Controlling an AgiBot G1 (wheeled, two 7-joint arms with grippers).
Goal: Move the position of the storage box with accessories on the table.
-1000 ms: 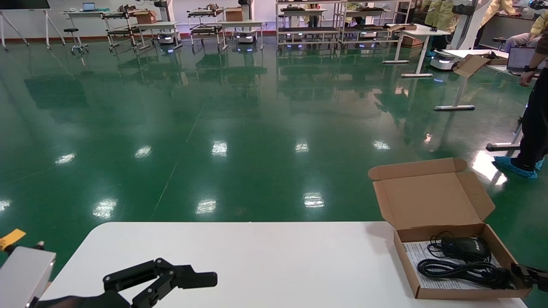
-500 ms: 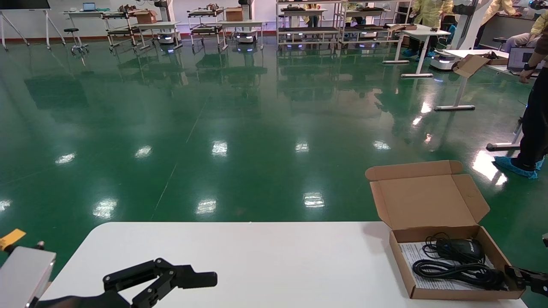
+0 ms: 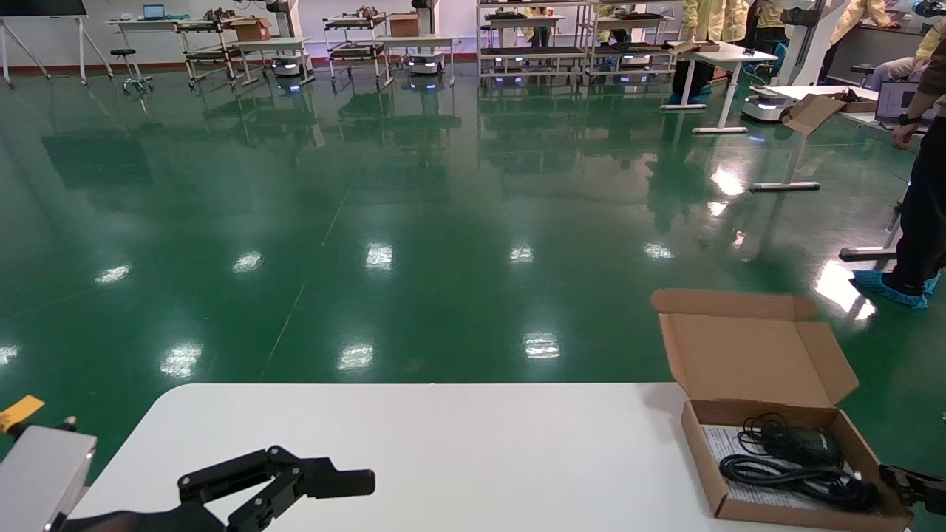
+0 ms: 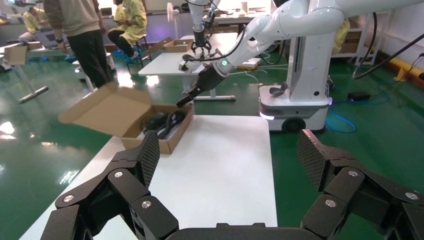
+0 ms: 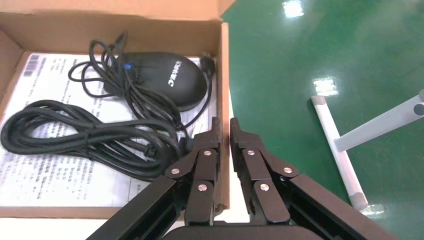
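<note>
The storage box (image 3: pixel 739 510), a flat brown cardboard mailer with its lid (image 3: pixel 754 358) standing open, sits at the white table's (image 3: pixel 443 451) right end. Inside lie a coiled black cable (image 5: pixel 85 137), a black oval device (image 5: pixel 167 77) and a printed white sheet (image 5: pixel 40 170). My right gripper (image 5: pixel 225 130) is shut on the box's right side wall (image 5: pixel 224 75), one finger inside and one outside; it also shows in the head view (image 3: pixel 898 480). My left gripper (image 4: pixel 227 155) is open and empty above the table's left end, far from the box (image 4: pixel 172 142).
The box lies close to the table's right edge and far right corner. A person (image 3: pixel 924 214) stands on the green floor past that end. White desks, racks and other cartons stand far behind. Another robot's white base (image 4: pixel 295 107) shows beyond the table in the left wrist view.
The box first slid slightly left, then turned and shifted right with my right gripper holding its wall; the lid swung right. The left arm has not moved.
</note>
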